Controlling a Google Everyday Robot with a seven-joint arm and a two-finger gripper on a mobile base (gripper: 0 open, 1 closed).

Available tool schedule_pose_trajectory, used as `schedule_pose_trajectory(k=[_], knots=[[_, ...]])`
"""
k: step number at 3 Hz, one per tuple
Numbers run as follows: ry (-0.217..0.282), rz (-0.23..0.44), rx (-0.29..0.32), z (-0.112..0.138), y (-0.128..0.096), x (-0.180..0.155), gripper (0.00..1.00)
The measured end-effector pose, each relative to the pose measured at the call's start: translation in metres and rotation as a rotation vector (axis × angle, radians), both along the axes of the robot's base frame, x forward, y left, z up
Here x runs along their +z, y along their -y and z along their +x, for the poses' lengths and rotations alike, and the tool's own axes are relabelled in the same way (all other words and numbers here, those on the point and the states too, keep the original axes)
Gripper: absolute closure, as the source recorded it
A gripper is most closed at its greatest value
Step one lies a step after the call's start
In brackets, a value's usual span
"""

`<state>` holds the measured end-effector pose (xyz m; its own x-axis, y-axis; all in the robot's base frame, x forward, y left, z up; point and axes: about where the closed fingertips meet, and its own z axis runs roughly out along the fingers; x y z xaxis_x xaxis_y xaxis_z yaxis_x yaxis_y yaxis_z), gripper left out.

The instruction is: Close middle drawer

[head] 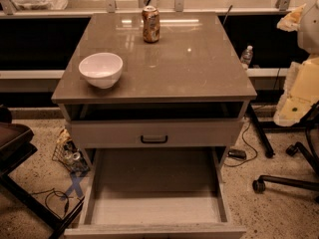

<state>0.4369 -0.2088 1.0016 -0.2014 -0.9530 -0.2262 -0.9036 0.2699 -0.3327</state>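
Note:
The middle drawer point(154, 203) is pulled far out toward me. Its grey-beige inside is empty, and its front edge point(154, 231) lies along the bottom of the camera view, so its handle is hidden. Above it the uppermost drawer point(154, 133), with a small dark pull handle point(153, 139), is shut, with a dark gap above it under the cabinet top. The lowest drawer is hidden below. My gripper is in view, a pale bulky shape at the right edge.
A white bowl point(101, 69) and a drink can point(150, 24) stand on the cabinet top point(189, 68). A dark chair point(12, 143) is on the left and an office-chair base point(286, 180) on the right. Cables and a wire basket point(69, 153) lie on the floor.

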Motion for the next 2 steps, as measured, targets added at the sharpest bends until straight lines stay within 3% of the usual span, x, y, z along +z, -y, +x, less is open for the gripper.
schedule_pose_trajectory(k=[2], knots=[[-0.004, 0.036, -0.036, -0.013, 0.003, -0.021, 0.0]])
